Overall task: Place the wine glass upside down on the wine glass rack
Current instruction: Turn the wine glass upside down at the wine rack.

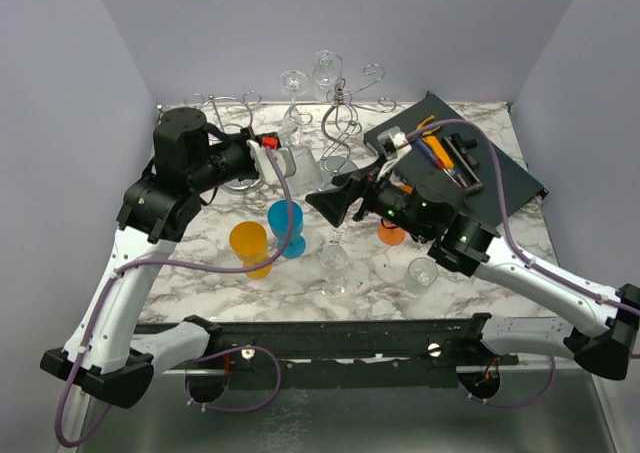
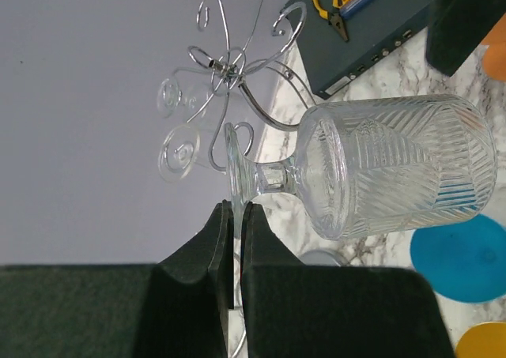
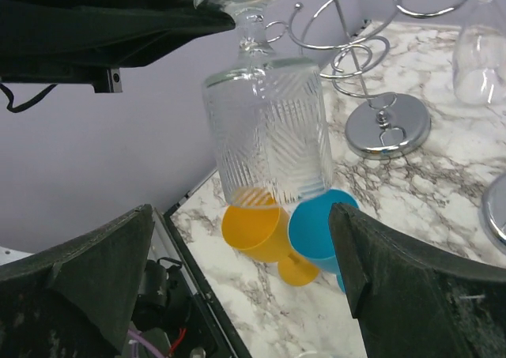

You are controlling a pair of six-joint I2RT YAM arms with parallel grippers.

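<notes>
on the marble table (image 1: 380, 283), seen from above, the left gripper (image 1: 262, 151) is closed on the foot of the ribbed wine glass (image 1: 303, 168). the glass is in the air just beside the wire wine glass rack (image 1: 345, 123), not on it. the right gripper (image 1: 335, 201) stands near the glass with nothing in it. a blue cup (image 1: 285, 223) and a yellow cup (image 1: 249, 245) stand on the table in front of the glass.

in the left wrist view, the two black fingers (image 2: 209, 243) pinch the thin edge of the glass foot. the rack shows behind the foot, and its hooks carry two other glasses (image 2: 178, 148).

in the right wrist view, the wine glass hangs with the foot up and the mouth down, above the two coloured cups. the right fingers (image 3: 87, 271) are wide apart, one at each side of the view, and they do not touch the glass.
</notes>
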